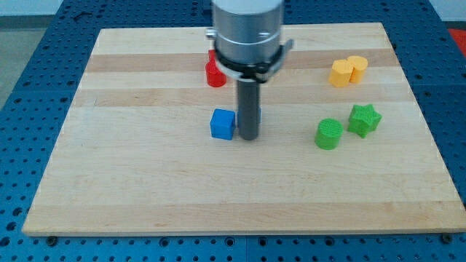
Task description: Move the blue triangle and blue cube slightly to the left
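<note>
A blue cube lies near the middle of the wooden board. My tip rests on the board right next to the cube's right side, touching it or nearly so. No blue triangle shows clearly. The rod and the arm body hide the strip of board directly behind them.
A red block lies above the cube, partly hidden by the arm body. Two yellow blocks sit together at the upper right. A green cylinder and a green star lie at the right.
</note>
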